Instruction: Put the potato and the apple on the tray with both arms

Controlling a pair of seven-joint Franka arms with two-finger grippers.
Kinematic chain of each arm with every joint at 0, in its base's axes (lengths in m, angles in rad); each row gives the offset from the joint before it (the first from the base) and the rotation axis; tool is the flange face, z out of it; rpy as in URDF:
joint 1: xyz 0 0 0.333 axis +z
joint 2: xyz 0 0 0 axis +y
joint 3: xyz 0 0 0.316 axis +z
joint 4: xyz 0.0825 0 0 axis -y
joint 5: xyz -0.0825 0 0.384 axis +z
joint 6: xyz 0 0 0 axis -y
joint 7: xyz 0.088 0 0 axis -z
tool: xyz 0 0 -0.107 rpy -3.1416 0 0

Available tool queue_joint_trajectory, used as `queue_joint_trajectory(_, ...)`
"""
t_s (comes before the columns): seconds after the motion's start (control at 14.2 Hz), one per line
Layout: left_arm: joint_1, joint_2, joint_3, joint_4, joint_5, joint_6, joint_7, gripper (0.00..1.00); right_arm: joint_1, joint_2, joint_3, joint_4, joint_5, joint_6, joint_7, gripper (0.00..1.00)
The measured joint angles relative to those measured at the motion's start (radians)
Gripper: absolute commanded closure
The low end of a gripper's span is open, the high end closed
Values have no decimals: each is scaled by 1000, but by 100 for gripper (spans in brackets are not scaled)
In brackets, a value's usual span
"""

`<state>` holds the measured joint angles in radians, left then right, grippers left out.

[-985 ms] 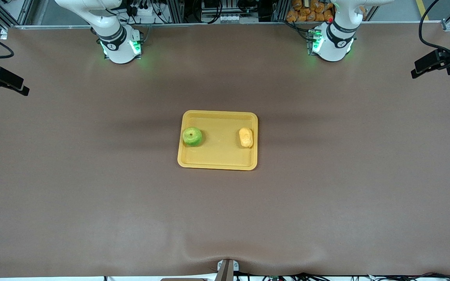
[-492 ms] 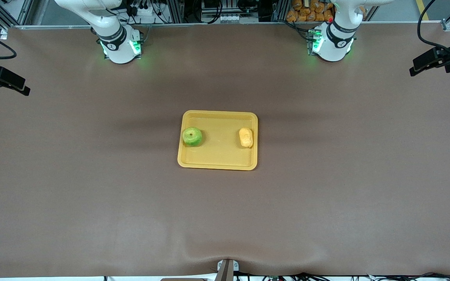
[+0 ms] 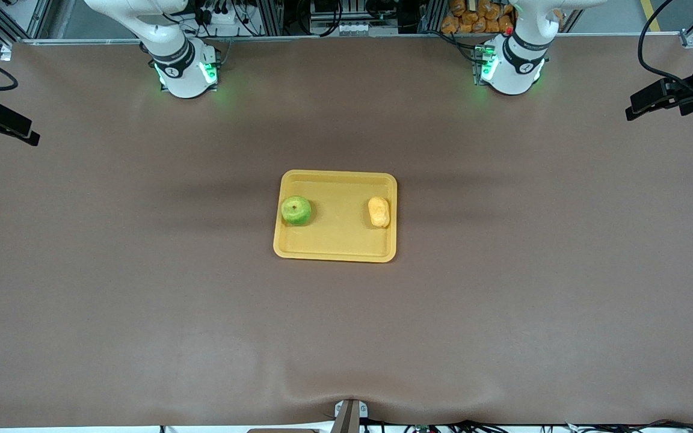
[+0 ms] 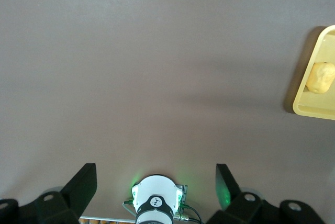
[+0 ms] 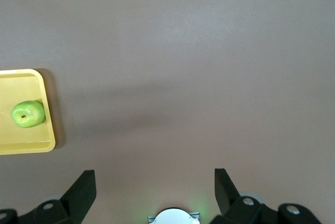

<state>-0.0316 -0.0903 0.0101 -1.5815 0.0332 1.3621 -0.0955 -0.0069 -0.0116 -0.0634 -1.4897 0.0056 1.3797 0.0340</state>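
Front view: apple (image 3: 296, 210) and potato (image 3: 378, 212) resting in tray (image 3: 334, 248) mid-desk (image 3: 142, 300), apple toward right arm's end.

Left wrist view: left end effector (image 4: 156, 182) spread wide, empty.

Right wrist view: right end effector (image 5: 155, 182) likewise.

Little risk; only a jolted desk rolling the apple.

Both arms raised, grippers spread

The left gripper (image 4: 154, 182) hangs high over the table's left-arm end, fingers wide apart and holding nothing; the right gripper (image 5: 154, 182) hangs likewise over the right-arm end.
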Motion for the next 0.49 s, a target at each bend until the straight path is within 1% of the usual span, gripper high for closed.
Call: queue_joint_trajectory(0.49, 0, 3, 1, 37, 0, 8, 0, 0, 0, 9, 0, -1, 0, -14, -6, 0)
